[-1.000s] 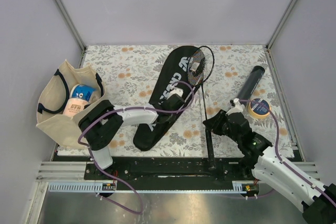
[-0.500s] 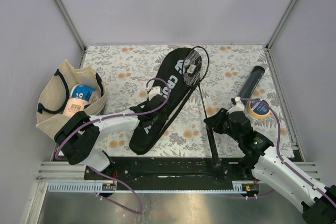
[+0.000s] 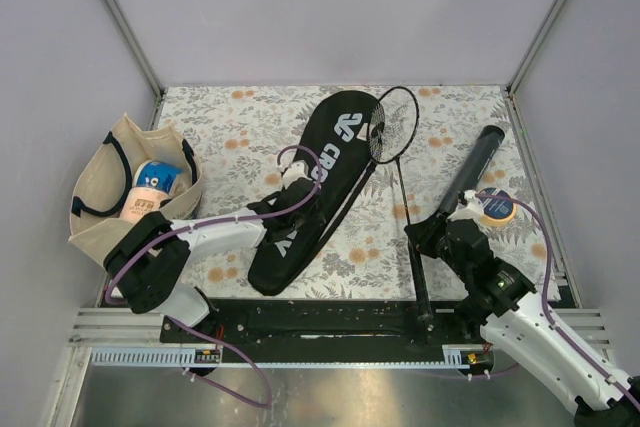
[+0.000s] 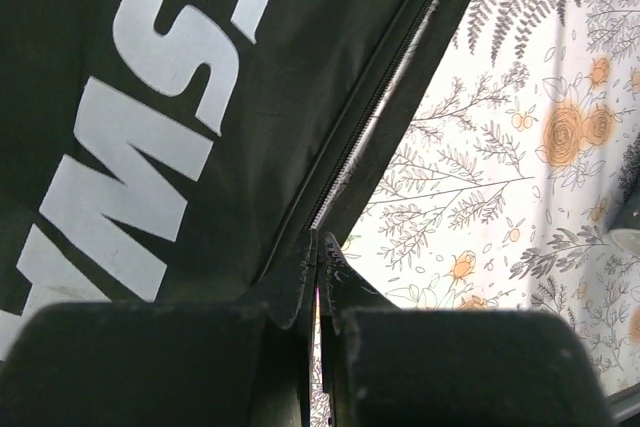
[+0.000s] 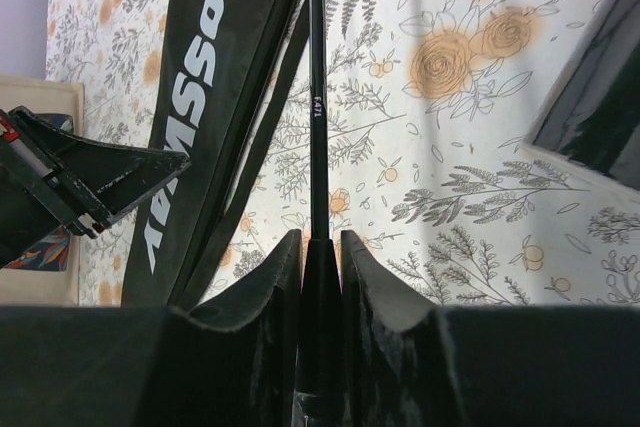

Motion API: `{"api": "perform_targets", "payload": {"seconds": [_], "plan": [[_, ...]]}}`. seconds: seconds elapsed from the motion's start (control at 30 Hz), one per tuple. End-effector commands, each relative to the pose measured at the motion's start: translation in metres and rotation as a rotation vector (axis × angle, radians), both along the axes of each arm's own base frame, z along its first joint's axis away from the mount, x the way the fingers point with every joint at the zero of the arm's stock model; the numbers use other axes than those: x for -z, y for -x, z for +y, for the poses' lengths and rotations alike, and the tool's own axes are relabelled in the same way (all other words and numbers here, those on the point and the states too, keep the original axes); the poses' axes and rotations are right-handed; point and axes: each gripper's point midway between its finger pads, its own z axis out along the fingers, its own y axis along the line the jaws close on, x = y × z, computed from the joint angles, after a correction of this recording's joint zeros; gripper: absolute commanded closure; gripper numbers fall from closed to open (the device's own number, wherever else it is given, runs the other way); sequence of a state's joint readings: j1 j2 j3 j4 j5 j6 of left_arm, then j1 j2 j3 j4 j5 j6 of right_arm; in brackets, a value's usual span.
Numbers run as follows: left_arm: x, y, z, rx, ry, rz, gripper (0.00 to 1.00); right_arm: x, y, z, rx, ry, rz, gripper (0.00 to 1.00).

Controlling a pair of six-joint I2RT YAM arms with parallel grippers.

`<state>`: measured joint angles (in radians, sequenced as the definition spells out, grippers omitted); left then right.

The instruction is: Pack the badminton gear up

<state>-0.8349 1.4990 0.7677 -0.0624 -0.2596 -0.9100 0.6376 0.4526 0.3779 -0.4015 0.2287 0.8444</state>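
Right of the cover (image 3: pixel 310 197), one racquet (image 5: pixel 318 97) is held, not yet packed, its handle end pinched by the right pincer (image 5: pixel 320 247). Cover's zip edge is under the empty, pressed-together left pincer (image 4: pixel 318 252). Tube (image 3: pixel 475 162) lies farther right, unpacked.

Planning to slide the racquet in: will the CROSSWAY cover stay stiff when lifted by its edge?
The cover probably flops: fabric lies flat under the empty left gripper. Likely light, so pushes may drag it.
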Motion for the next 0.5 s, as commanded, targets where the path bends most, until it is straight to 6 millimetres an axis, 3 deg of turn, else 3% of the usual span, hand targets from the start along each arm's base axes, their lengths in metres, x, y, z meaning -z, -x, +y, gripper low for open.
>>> {"api": "perform_targets", "payload": {"seconds": [0.0, 0.3, 0.47], "plan": [[-0.031, -0.022, -0.014, 0.029, -0.001, -0.103, 1.00, -0.035, -0.012, -0.020, 0.096, 0.034, -0.094, 1.00], [-0.025, -0.033, 0.012, 0.028, -0.229, -0.111, 1.00, -0.029, -0.012, -0.028, 0.120, 0.083, -0.086, 1.00], [-0.026, -0.038, 0.030, 0.012, -0.300, -0.111, 0.93, -0.038, -0.013, -0.036, 0.139, 0.105, -0.116, 1.00]]}}
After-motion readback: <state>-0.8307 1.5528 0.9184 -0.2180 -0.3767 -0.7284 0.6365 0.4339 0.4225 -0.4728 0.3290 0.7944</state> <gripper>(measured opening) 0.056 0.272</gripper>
